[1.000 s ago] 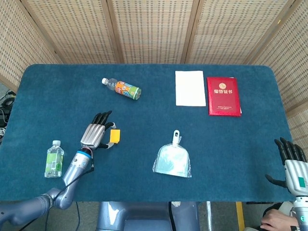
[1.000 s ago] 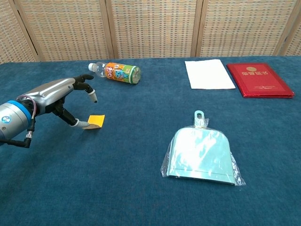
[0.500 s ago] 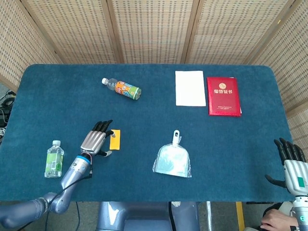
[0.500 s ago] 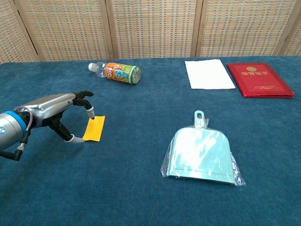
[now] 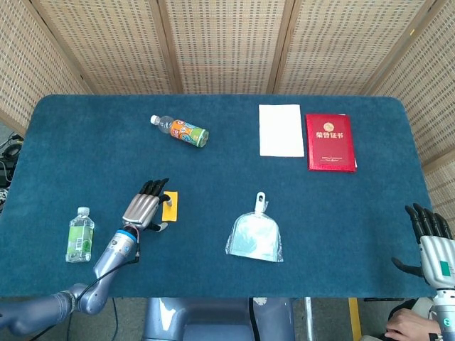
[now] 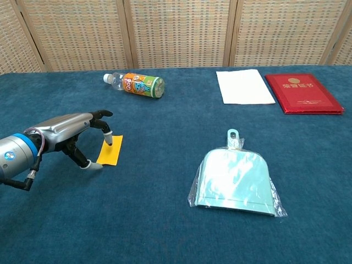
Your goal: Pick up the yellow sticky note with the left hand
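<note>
The yellow sticky note (image 6: 110,150) lies flat on the blue tablecloth, left of the middle; the head view shows the yellow sticky note (image 5: 170,205) too. My left hand (image 6: 71,129) hovers over its left side, palm down, fingers apart. One fingertip (image 6: 109,139) touches the note's far edge, and the thumb tip (image 6: 88,165) rests on the cloth just left of its near corner. In the head view the left hand (image 5: 144,206) sits right beside the note. My right hand (image 5: 430,234) is open, past the table's front right corner, holding nothing.
An orange-labelled bottle (image 5: 181,131) lies at the back left. A small green-labelled bottle (image 5: 80,234) lies left of my left arm. A plastic-wrapped dustpan (image 5: 254,236) lies at front centre. A white paper (image 5: 280,130) and a red booklet (image 5: 330,141) lie at the back right.
A second ago the note was tipped up against the left thumb; it now lies flat. The left hand came down, then shifted slightly over the note. The right hand is unmoved.
</note>
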You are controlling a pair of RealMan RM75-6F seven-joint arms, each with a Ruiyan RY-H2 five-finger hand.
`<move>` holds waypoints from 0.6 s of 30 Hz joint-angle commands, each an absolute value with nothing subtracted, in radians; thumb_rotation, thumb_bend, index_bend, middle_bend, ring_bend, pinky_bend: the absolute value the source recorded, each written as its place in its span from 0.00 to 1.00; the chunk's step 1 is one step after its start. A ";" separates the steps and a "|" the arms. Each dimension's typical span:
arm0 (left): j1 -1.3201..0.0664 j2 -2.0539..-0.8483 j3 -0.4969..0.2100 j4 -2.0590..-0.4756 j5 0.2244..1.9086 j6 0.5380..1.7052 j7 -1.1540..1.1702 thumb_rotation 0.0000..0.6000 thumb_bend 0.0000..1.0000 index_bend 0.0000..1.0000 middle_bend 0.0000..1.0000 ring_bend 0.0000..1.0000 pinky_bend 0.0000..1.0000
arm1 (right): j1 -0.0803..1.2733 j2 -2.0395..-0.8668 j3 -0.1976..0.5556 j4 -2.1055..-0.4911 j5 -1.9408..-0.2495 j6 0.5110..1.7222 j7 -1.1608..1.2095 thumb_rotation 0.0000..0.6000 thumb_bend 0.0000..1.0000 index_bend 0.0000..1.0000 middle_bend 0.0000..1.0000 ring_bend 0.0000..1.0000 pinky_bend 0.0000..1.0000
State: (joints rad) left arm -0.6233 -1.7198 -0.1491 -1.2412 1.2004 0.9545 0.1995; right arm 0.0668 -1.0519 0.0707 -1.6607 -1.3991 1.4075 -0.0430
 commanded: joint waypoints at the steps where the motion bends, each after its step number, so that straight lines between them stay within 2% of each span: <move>1: -0.624 -1.722 -0.148 -1.237 1.199 0.954 0.201 1.00 0.25 0.43 0.00 0.00 0.00 | 0.067 -1.052 0.071 -1.661 -1.399 1.408 -0.043 1.00 0.00 0.00 0.00 0.00 0.00; 5: -0.626 -1.728 -0.150 -1.231 1.196 0.954 0.202 1.00 0.28 0.45 0.00 0.00 0.00 | 0.066 -1.051 0.070 -1.661 -1.399 1.409 -0.042 1.00 0.00 0.00 0.00 0.00 0.00; 18: -0.625 -1.727 -0.145 -1.240 1.193 0.950 0.194 1.00 0.28 0.45 0.00 0.00 0.00 | 0.067 -1.048 0.068 -1.664 -1.401 1.405 -0.036 1.00 0.00 0.00 0.00 0.00 0.00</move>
